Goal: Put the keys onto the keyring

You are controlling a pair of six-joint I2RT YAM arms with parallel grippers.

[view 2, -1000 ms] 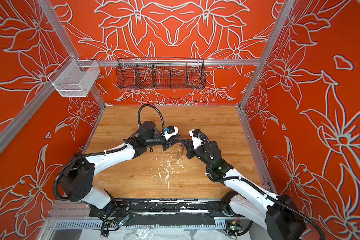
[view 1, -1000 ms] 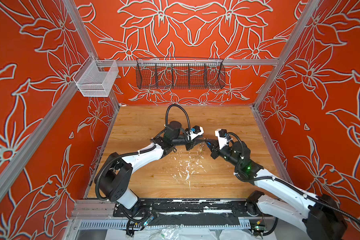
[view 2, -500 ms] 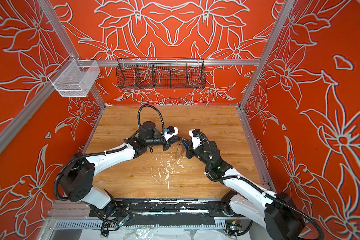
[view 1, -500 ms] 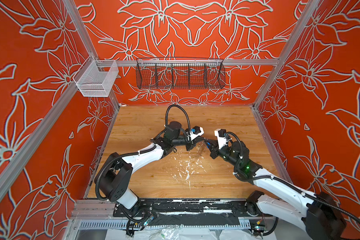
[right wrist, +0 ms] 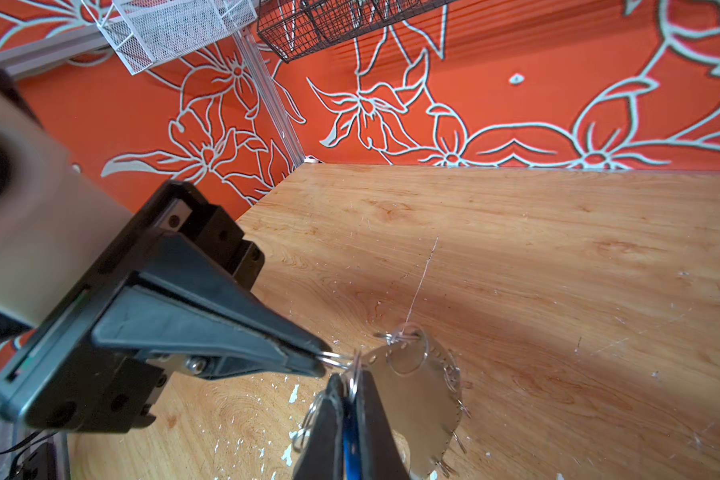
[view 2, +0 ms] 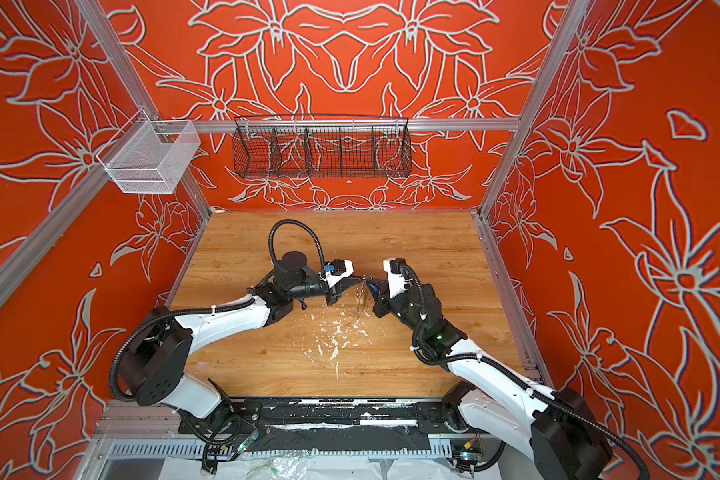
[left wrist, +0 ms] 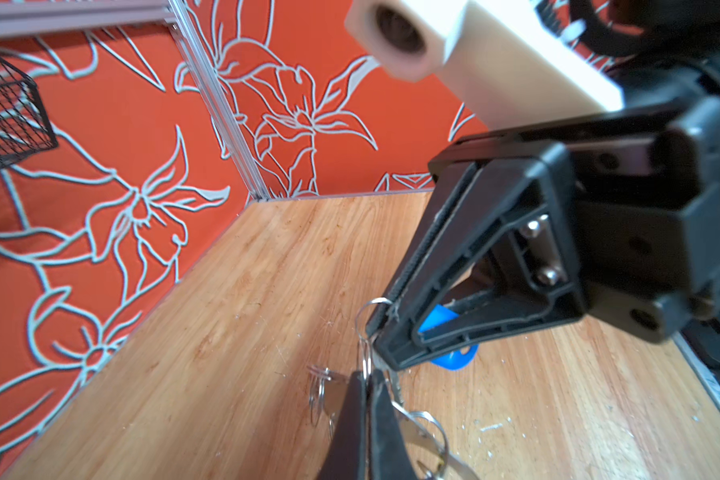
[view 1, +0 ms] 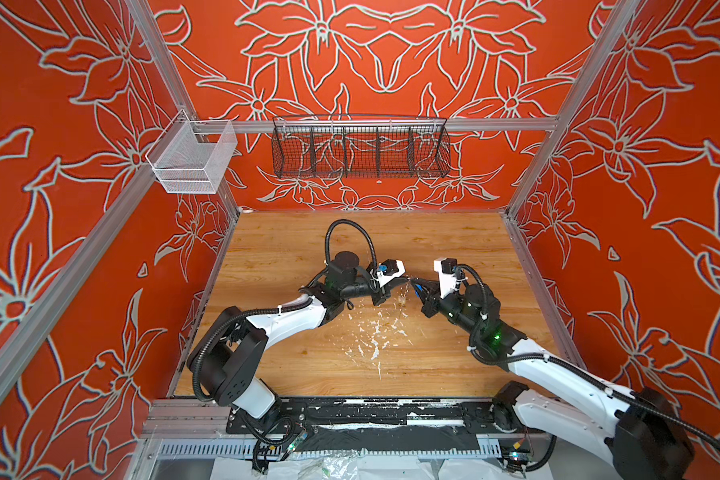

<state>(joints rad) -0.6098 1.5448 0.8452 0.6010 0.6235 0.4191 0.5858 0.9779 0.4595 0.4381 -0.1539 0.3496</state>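
Holding the keyring [right wrist: 416,399] aloft over the middle of the table [right wrist: 516,270], between the two arms. Pinched at an edge wire loop [right wrist: 336,360] by the left gripper [right wrist: 321,363], slightly parted a second ago and now fully clenched; met tip to tip by the right gripper [right wrist: 350,382], clenched on the blue-tagged key [left wrist: 436,322]. Likely means loop steadied, threading ready to start.

Left end effector [view 1: 406,281] and right end effector [view 1: 417,287] clamped tight, tips almost touching
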